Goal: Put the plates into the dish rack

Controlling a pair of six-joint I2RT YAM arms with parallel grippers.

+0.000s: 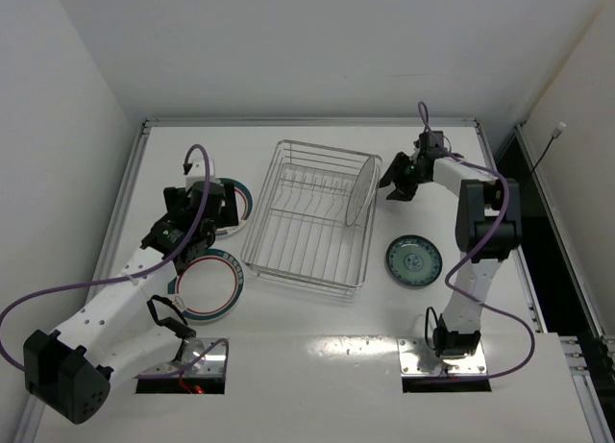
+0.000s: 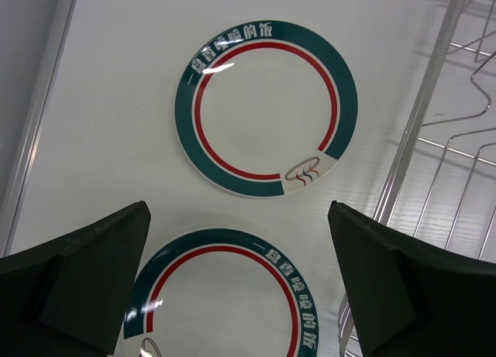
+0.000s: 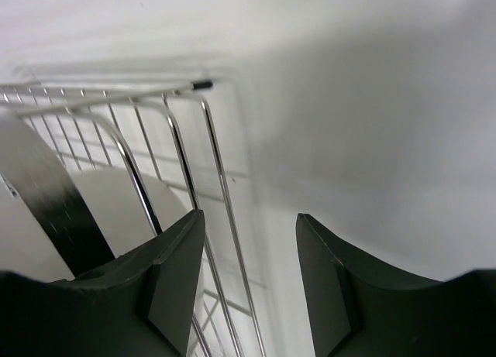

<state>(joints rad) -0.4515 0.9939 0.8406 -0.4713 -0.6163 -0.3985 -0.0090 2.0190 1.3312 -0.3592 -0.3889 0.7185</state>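
the left claw (image 2: 239, 211) is wide open and holds nothing. it hangs over the worktop (image 2: 101, 101). the far green plate (image 2: 266, 108) lies flat just ahead of it. the near green plate (image 2: 225, 295) lies flat under it. the dish rack (image 2: 434, 117) is just beside them.

the right claw (image 3: 249, 221) is open too, with nothing in it, close by the far right end of the rack. one white plate (image 1: 360, 191) stands up in the rack there. the small teal plate (image 1: 414, 260) lies flat on the worktop near the rack.

so one plate looks done and three are left. i think the step now is moving the dish rack with the right claw. next the right claw must shift the rack to the left, while the left claw stays still.
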